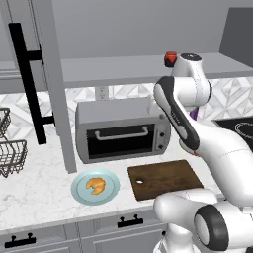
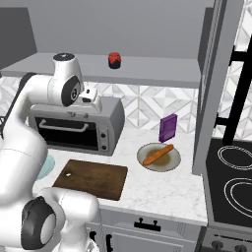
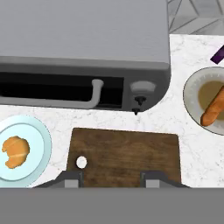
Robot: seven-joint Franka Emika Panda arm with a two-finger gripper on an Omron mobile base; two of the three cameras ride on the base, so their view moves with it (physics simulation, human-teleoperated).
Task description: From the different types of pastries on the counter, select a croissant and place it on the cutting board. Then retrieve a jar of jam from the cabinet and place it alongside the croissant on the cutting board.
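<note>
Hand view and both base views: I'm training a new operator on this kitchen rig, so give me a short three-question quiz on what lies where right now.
1. True or false: the croissant already lies on the cutting board.
2. Where does the jar of jam stand? A) on the cabinet shelf; B) on the toaster oven; C) on the counter.
3. Fill in: the croissant rests on a pale teal ____.

Key
1. False: it lies on the teal plate, beside the bare board.
2. A.
3. plate.

base cams flank, hand cam top-down, shared cutting board [image 3: 127, 155]
</note>
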